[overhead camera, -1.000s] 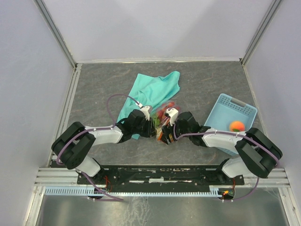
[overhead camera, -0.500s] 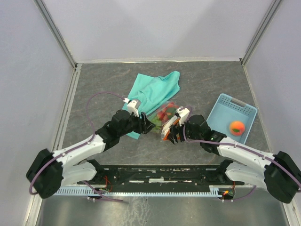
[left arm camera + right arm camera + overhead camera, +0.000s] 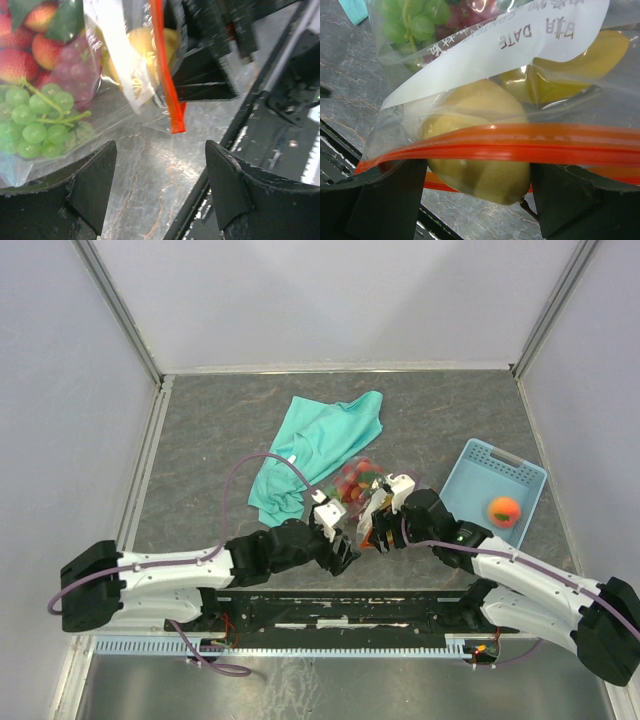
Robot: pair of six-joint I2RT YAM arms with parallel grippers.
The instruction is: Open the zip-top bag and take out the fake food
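Grey table [image 3: 220,430], left gripper [image 3: 160,150] and right gripper [image 3: 477,172] flanking zip-top bag [image 3: 355,480], jaws apart

clear zip bag [image 3: 345,492], w/ fake fruit [image 3: 356,476] inside

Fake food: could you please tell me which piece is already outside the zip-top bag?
The orange-pink peach. It lies alone in the blue basket on the right, while everything else is inside the zip-top bag.

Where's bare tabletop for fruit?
Free: grey marbled table behind the teal cloth and left of it. The light-blue plastic basket has room beside its orange fruit. Crowded: near centre, left hand, right hand and clear zip-top bag.
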